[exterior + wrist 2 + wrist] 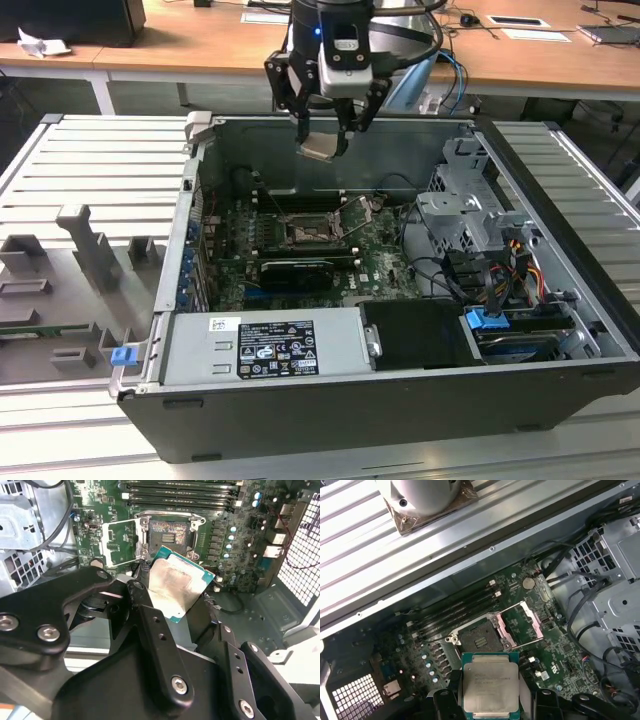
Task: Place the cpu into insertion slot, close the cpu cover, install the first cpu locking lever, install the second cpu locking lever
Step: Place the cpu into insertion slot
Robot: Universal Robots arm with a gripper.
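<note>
My gripper (323,138) hangs above the open computer case and is shut on the cpu (319,148), a flat square chip with a pale metal face. In both wrist views the cpu (175,587) (490,687) sits between the black fingers (145,610), held by its edges and a little tilted. Below it on the green board lies the insertion slot (304,236) (167,532) (479,638), dark and uncovered. The cpu cover (120,542) (522,622) is swung open to one side of the slot. The chip is well above the slot, not touching it.
A grey power supply (265,345) fills the near side of the case. A metal drive cage (470,215) with cables stands at the exterior view's right. Long memory slots (457,610) run beside the socket. A grey tray (80,270) lies left of the case.
</note>
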